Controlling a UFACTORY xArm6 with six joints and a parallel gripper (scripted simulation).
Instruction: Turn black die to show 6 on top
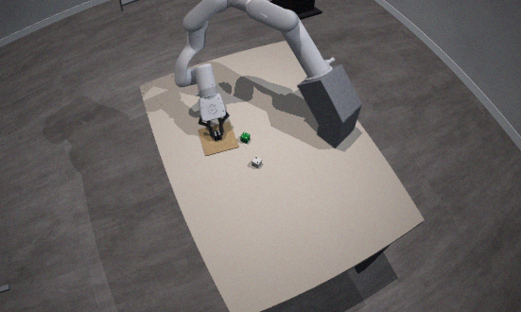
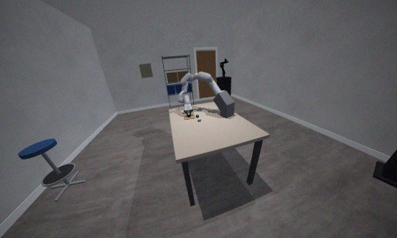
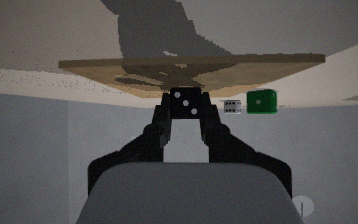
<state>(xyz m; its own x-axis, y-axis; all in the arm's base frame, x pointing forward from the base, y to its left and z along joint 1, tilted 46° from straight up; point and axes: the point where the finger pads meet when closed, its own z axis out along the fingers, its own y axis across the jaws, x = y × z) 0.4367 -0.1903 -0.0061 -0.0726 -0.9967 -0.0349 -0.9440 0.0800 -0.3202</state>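
My gripper (image 3: 185,103) is shut on the black die (image 3: 185,103), which shows three pips toward the wrist camera. In the overhead view the gripper (image 1: 217,133) stands over the tan mat (image 1: 217,142), with the die between the fingers close to the mat; I cannot tell whether it touches. The mat also shows in the wrist view (image 3: 191,72). The green die (image 1: 245,137) lies on the table just right of the mat, and shows in the wrist view (image 3: 261,101). The white die (image 1: 256,163) lies further toward the table's middle, and shows in the wrist view (image 3: 232,106).
The arm's grey base block (image 1: 330,105) stands at the table's right edge. In the room view a shelf (image 2: 176,79) stands behind the table and a blue stool (image 2: 46,162) stands on the floor at the left.
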